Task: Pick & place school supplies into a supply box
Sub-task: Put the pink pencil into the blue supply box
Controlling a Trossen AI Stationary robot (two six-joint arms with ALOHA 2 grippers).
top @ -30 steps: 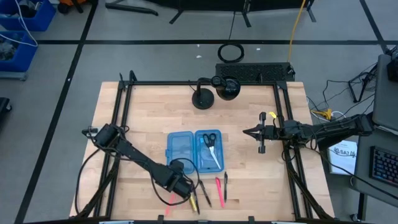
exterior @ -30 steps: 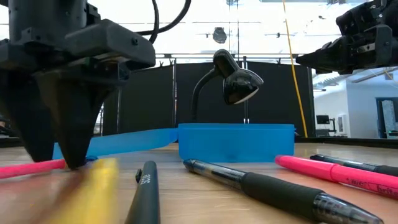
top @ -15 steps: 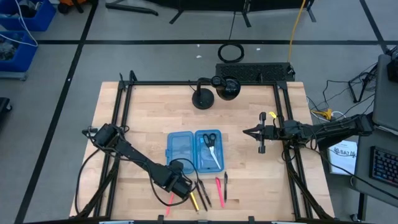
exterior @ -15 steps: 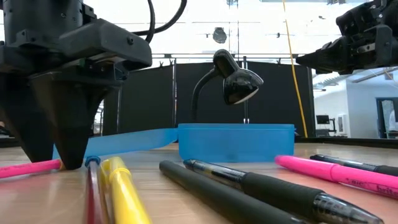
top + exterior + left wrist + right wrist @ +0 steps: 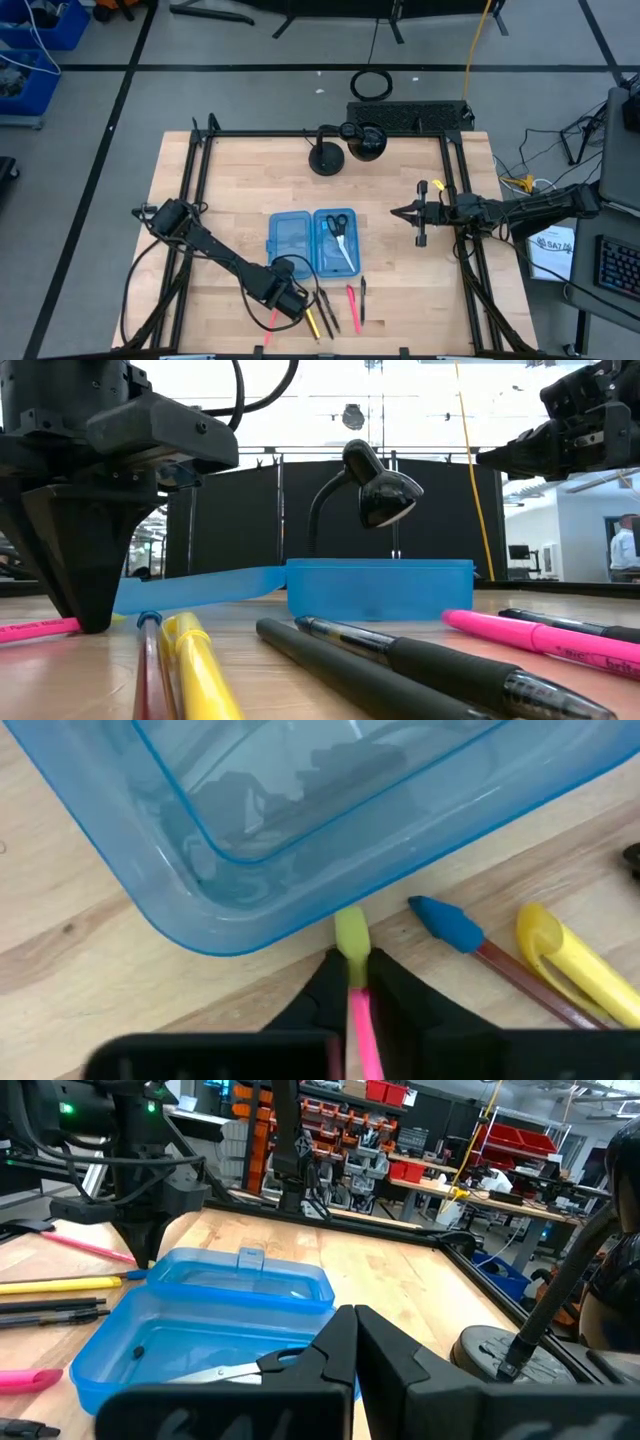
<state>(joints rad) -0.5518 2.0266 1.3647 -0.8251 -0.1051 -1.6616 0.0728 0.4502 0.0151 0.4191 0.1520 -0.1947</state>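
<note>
Left gripper [image 5: 352, 982]: pinching the pink pen [image 5: 362, 1030] narrowly, box [image 5: 300, 830] just ahead.
Doing it well: holding still, low beside the box.
Right gripper [image 5: 352, 1342]: waiting aside, fingers together.

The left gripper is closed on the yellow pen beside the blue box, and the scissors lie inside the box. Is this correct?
Not quite. The left wrist view shows the left gripper closed on the pink highlighter, not the yellow pen. The scissors do lie inside the blue box.
</note>
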